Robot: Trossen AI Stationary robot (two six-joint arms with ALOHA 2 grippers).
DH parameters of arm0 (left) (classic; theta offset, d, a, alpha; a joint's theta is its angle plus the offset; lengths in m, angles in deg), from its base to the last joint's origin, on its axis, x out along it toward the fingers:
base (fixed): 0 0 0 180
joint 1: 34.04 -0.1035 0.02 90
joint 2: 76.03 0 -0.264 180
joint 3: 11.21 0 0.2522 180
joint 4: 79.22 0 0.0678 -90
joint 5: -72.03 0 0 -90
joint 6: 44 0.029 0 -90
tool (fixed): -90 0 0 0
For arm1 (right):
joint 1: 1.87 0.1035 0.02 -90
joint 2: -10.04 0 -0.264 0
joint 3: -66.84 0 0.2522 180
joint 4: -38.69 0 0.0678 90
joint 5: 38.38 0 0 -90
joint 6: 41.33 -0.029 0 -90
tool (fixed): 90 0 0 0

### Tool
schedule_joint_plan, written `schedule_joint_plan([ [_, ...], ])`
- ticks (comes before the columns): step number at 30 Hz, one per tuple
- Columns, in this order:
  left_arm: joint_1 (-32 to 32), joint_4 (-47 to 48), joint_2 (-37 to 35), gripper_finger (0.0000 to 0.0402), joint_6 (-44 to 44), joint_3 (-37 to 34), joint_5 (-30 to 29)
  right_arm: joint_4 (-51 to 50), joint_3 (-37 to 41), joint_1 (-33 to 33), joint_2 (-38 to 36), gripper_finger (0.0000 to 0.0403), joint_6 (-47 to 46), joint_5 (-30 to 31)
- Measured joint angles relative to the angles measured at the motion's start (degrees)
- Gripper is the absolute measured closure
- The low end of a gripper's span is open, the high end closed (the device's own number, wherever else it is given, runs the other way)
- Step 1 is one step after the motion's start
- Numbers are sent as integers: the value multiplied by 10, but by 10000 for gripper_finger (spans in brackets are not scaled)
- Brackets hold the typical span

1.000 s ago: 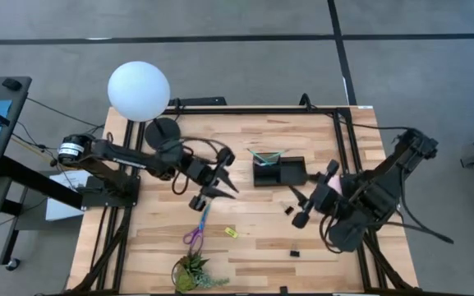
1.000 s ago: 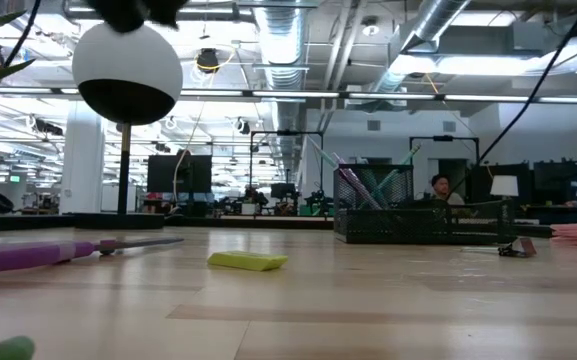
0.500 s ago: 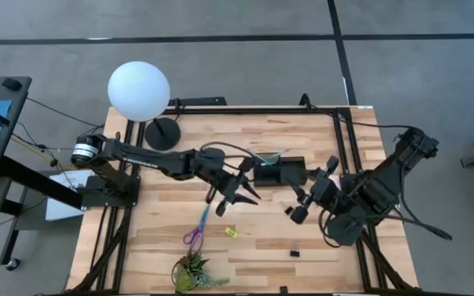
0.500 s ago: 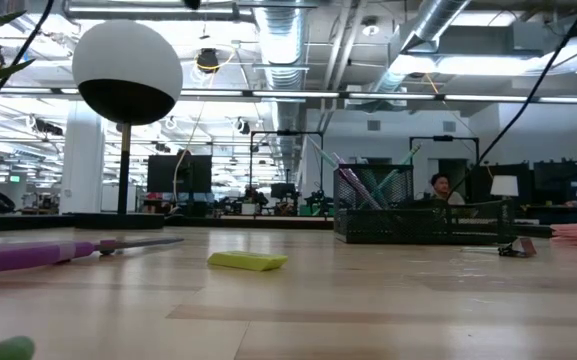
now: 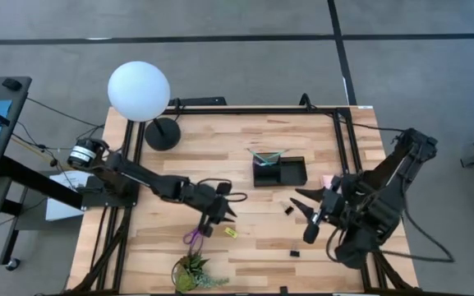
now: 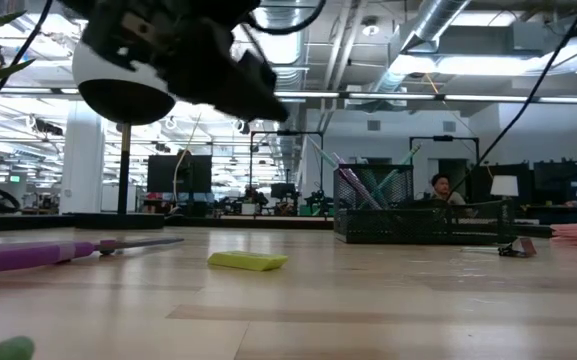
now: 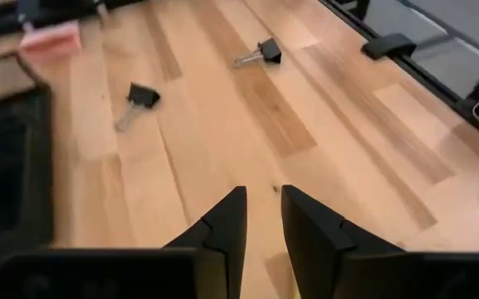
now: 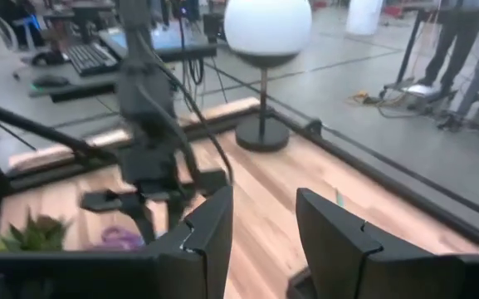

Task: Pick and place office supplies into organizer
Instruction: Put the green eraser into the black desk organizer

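Observation:
The black organizer [image 5: 279,171] stands at the table's middle far side with pens in its taller part [image 6: 368,185]. The purple-handled scissors [image 5: 194,236] and a small yellow piece [image 5: 230,233] lie flat near the front. My left gripper [image 5: 227,217] hovers just above them, slightly open and empty [image 7: 262,193]. Two black clips [image 5: 288,210] [image 5: 295,252] lie right of the middle, and both show ahead of it in the left wrist view [image 7: 144,95] [image 7: 264,52]. A pink pad [image 5: 327,181] lies by my right gripper [image 5: 304,215], which hangs open and empty above the table.
A white globe lamp [image 5: 140,90] on a black round base [image 5: 163,133] stands at the far left corner. A small green plant [image 5: 191,274] sits at the near edge by the scissors' handles. Bare wood [image 5: 253,247] lies between the yellow piece and the clips.
My left gripper has swung out toward the organizer, then dropped toward the table's near edge, ending low over the scissors and the yellow piece; it has tipped from nearer level to pointing more steeply down. My right gripper has rolled and sunk a little toward the near edge.

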Motion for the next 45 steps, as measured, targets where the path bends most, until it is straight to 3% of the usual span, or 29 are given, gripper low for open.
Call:
schedule_joint_plan([
  [4,20,-5,0,329,-45,-30,-23,3,44,1,0,274,-31,-28],
  [12,54,-10,14,322,-13,-52,-5,60,101,-21,0,274,-51,-48],
  [21,58,-100,121,246,10,-48,1,64,102,-30,0,274,-50,-52],
  [28,41,-141,146,210,31,-47,5,67,102,-29,0,274,-50,-56],
  [33,17,-153,159,206,-14,-46,91,68,102,-29,0,274,-50,-57],
  [42,17,-310,262,208,-64,-46,99,77,102,-30,0,274,-49,-57],
  [45,17,-301,263,215,-73,-46,97,78,102,-30,0,274,-49,-57],
])
